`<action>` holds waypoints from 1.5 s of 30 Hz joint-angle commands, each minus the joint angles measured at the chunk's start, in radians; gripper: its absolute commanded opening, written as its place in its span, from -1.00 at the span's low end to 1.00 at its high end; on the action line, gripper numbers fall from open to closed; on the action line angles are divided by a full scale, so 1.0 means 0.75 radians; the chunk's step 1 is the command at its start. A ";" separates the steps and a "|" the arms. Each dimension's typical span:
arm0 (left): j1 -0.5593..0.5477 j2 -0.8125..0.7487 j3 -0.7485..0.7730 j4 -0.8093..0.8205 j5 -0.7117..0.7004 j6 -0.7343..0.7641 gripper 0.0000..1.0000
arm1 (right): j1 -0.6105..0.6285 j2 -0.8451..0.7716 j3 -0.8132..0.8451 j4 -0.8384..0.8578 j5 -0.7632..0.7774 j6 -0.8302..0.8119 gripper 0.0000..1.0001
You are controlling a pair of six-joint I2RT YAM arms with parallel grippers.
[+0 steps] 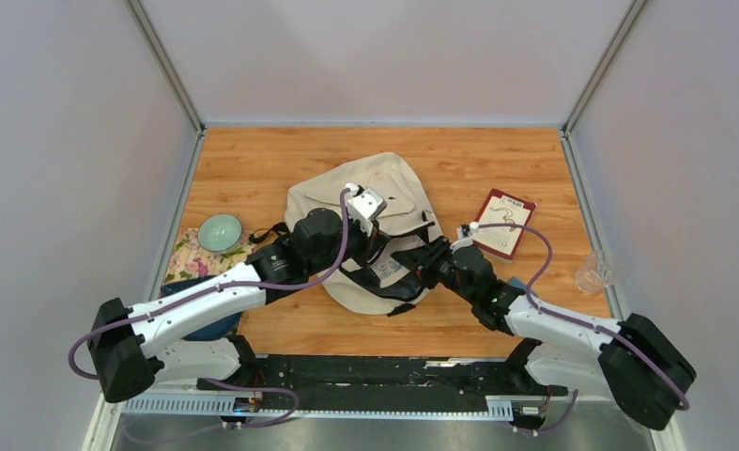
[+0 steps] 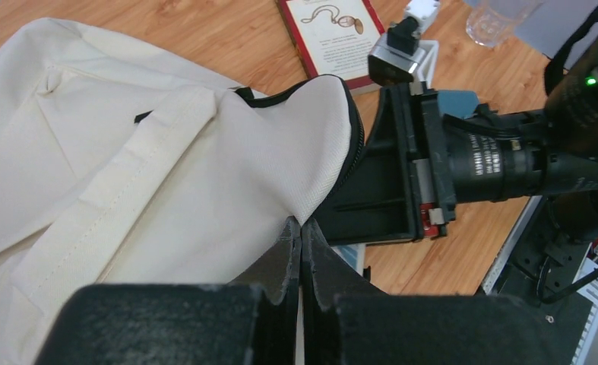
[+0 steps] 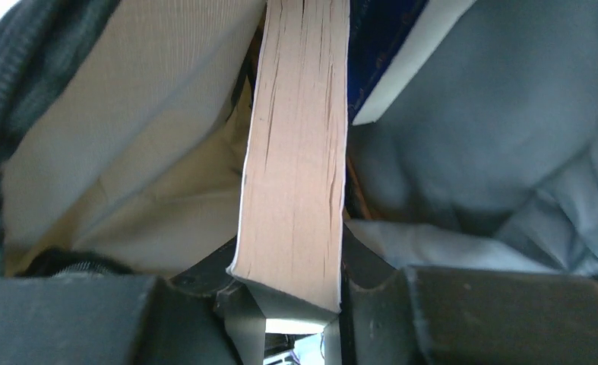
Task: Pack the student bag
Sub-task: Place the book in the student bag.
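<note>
Wooden table inside grey walls, with a bowl at far left. My left gripper is fully closed and appears to pinch the rim of the bag, which lies mid-table with its mouth lifted. My right gripper, partly closed, clamps a book that sits inside the mouth.

Risks:
- Thin fabric could slip from the pinch and drop the rim onto the book.
- The lining may snag a corner of the book.
- A glass stands near the right arm.
</note>
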 commanded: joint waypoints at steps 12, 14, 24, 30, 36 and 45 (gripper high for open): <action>-0.005 -0.108 0.009 0.051 0.101 -0.079 -1.00 | 0.112 0.646 0.365 0.315 0.416 0.047 -0.55; -0.005 -0.120 -0.002 0.051 0.087 -0.079 -1.00 | 0.110 0.693 0.379 0.313 0.414 0.059 -0.31; -0.005 -0.165 -0.049 0.020 0.050 -0.065 -1.00 | 0.118 0.671 0.243 0.221 0.346 0.033 0.32; -0.005 -0.153 -0.055 0.029 0.056 -0.065 -1.00 | 0.159 0.456 0.230 -0.071 0.397 -0.087 0.42; -0.005 -0.151 -0.057 0.025 0.052 -0.059 -1.00 | 0.242 0.313 0.189 -0.182 0.454 -0.121 0.36; -0.007 -0.161 -0.061 0.018 0.040 -0.053 -1.00 | 0.312 0.315 0.193 -0.246 0.504 -0.090 -0.77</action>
